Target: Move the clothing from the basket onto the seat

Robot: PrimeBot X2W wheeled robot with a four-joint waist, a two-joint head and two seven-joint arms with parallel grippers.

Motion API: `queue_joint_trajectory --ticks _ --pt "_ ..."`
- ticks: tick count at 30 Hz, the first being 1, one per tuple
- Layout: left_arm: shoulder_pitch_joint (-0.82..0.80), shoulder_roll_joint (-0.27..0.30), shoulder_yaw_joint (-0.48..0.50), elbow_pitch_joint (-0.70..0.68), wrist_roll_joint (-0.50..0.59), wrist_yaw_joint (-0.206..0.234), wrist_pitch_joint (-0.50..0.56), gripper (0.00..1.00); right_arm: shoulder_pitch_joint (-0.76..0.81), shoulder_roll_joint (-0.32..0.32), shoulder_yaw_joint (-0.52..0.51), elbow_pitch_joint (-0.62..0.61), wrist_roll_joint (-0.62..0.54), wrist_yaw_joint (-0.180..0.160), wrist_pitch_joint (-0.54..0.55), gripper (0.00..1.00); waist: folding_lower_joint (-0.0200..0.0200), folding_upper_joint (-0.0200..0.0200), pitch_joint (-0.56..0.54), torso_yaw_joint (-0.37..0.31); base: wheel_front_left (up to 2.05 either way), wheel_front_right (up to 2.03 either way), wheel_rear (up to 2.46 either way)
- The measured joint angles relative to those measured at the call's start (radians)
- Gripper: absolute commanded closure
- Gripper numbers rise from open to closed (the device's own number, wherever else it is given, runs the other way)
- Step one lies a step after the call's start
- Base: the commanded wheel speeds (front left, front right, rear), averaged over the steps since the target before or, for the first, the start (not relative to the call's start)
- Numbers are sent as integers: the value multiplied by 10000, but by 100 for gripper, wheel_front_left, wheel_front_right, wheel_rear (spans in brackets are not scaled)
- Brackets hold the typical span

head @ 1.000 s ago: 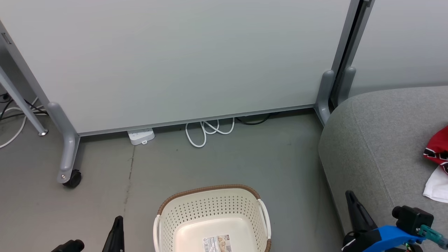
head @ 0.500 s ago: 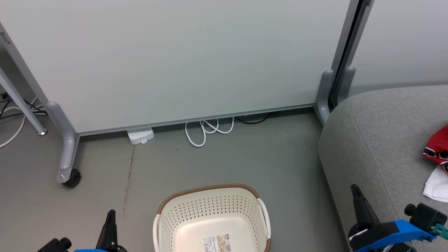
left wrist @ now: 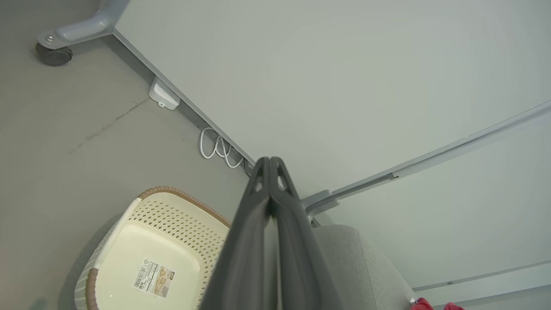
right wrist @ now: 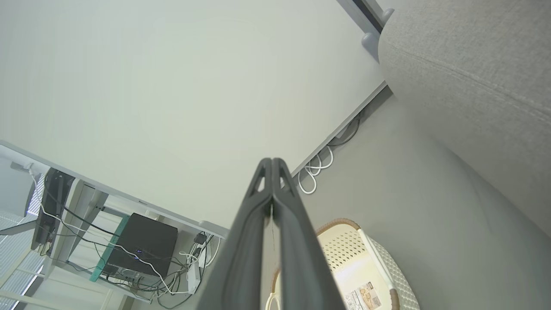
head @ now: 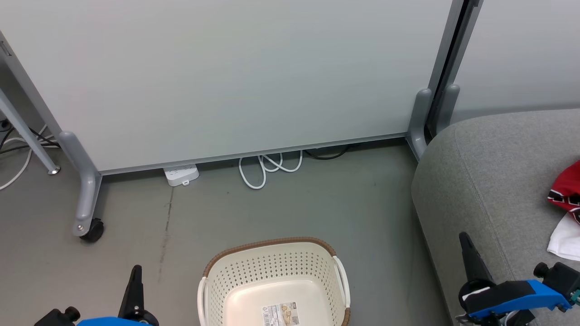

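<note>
Clothing (head: 566, 190), a red shirt with a white piece beside it, is seen lying on the seat (head: 489, 172), up and to the right of the right gripper (head: 466, 246), which is judged the nearer one. The basket (head: 272, 267) is set between the arms, its bottom bare but for a paper label (head: 281, 314). The right gripper and the left gripper (head: 135, 276) are both pressed closed on nothing, so no further lift is judged needed.

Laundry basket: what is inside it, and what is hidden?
In the laundry basket, a paper label lies on the bare floor; nothing else is visible. The head view's edge cuts off its near end; in the left wrist view the left fingers cover one side.
</note>
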Motion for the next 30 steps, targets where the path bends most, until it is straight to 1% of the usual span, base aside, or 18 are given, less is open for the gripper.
queue_joint_trajectory --ticks 30 --pt "-173 8 403 -646 -2934 0 832 100 -267 19 -274 111 3505 -2 307 100 0 0 63 -44 0 0 0"
